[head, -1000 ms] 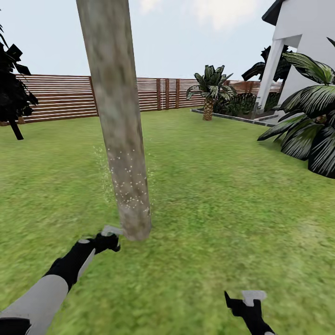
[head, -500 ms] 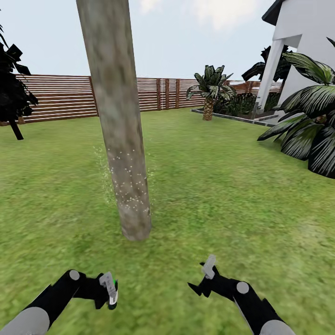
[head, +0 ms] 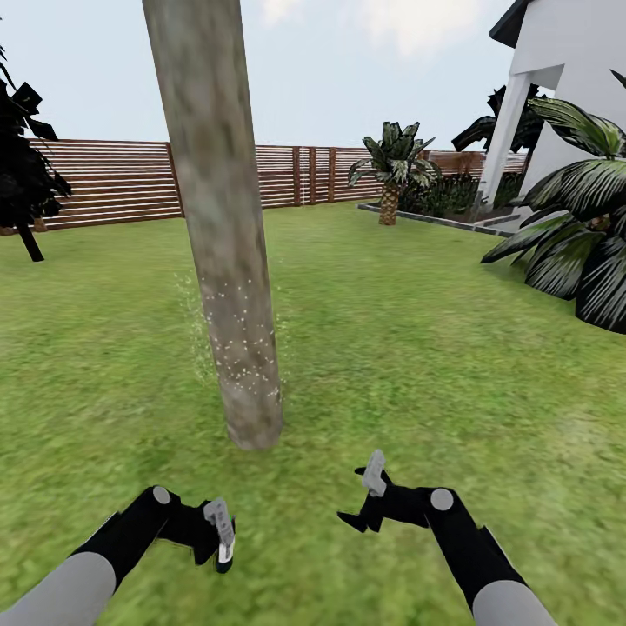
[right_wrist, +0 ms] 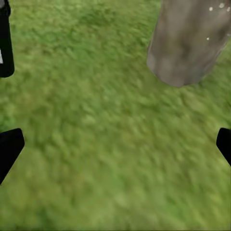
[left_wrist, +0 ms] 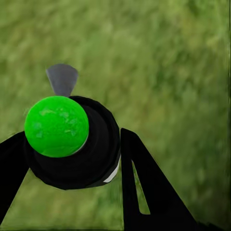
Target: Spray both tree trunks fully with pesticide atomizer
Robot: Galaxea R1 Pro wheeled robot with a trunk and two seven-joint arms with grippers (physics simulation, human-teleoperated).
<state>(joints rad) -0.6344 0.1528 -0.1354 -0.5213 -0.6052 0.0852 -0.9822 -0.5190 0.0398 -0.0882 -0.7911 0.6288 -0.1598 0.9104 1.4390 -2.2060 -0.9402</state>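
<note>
1. Nearest tree trunk stands mid-lawn, pale mottled column; white pesticide specks dot only its lower part, upper trunk looks bare.
2. Left gripper has pulled back from the trunk base, where it was 1 s ago, and now sits low over the grass, well short of the trunk on its near side.
3. Left pincer is clenched on the pesticide atomizer: small black bottle w/ white label. In left wrist view the atomizer shows a green cap end-on, fingers pressed to both sides.
4. Right gripper has come up from the frame's bottom edge to near the trunk, on the house side. Pincer is released, holding nothing; right wrist view shows fingertips wide apart over bare grass, trunk foot ahead.
5. Meaning, prob: spray pass on this trunk paused, arms re-posing. Coverage looks partial, so more spraying higher up seems needed.
6. Second tree: can't tell which; wooden fence and palm sit far behind the trunk.
</note>
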